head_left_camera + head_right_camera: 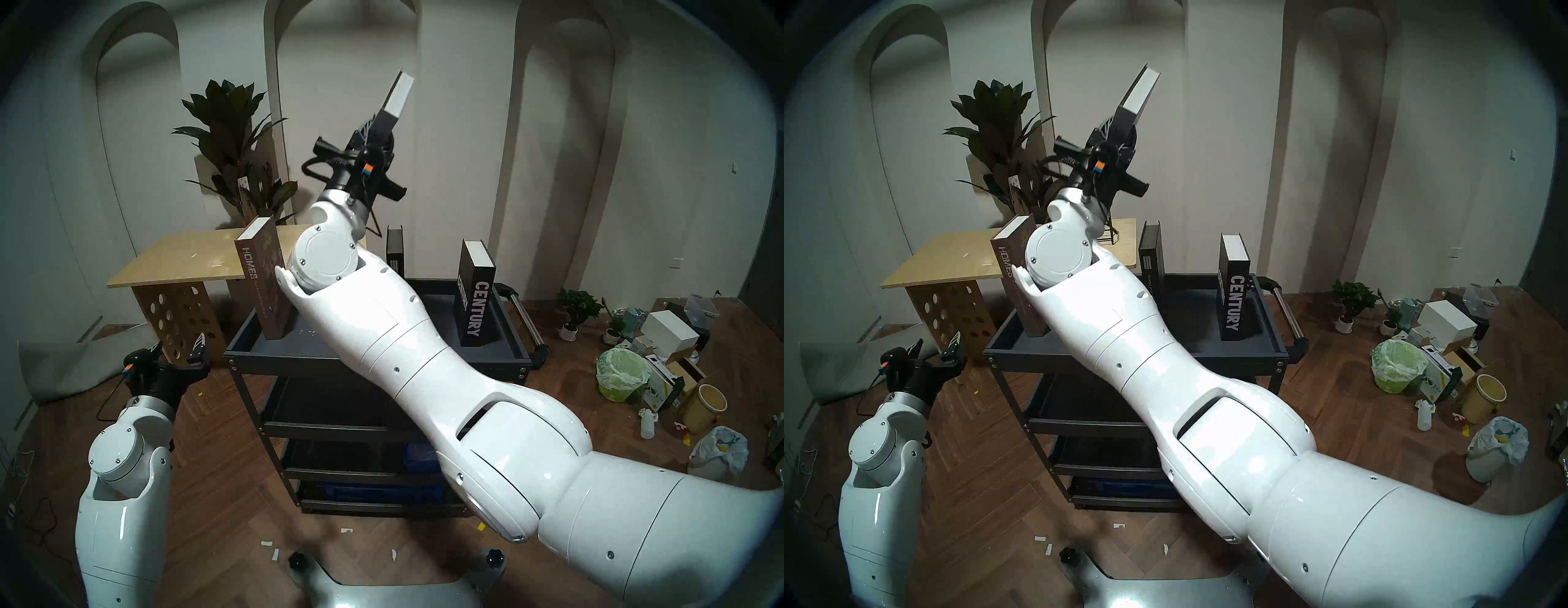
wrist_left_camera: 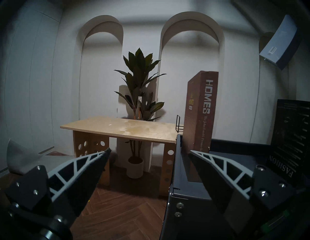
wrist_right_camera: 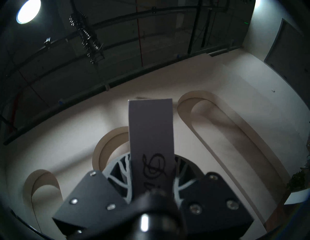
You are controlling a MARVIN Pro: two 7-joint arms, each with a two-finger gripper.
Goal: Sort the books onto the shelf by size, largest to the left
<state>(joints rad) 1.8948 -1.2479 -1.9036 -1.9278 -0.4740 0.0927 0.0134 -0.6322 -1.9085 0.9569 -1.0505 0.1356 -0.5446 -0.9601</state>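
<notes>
Holding the grey book (image 1: pixel 396 99) clamped in the right gripper (image 1: pixel 379 127), tilted high above the shelf (image 1: pixel 500 363); keeping the left gripper (image 1: pixel 180 349) wide and empty beside the cart. Leaving the brown book (image 1: pixel 263 280) standing leftmost, the slim black book (image 1: pixel 395 254) mid-shelf, the thick black book (image 1: pixel 473 293) rightmost; still needing the grey book's slot, probably between the two black ones.
</notes>
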